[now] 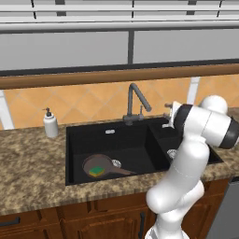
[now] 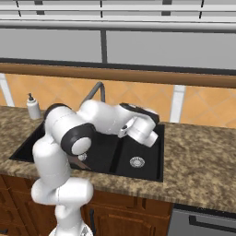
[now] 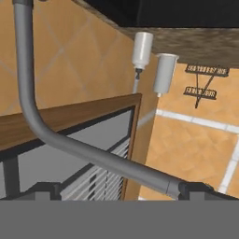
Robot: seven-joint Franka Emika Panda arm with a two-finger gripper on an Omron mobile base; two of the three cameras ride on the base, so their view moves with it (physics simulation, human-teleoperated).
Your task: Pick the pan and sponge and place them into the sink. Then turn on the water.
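Pincer at the faucet, water not yet on

My pincer (image 3: 119,190) sits by the faucet (image 3: 70,144) (open or closed, I cannot tell); the pan (image 1: 100,165), holding the sponge (image 1: 97,171), lies in the sink (image 1: 88,135). Misjudging the lever could mean sliding off.

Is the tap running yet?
No, it looks off. No blue stream falls from the faucet into the sink, where the pan and sponge already lie.
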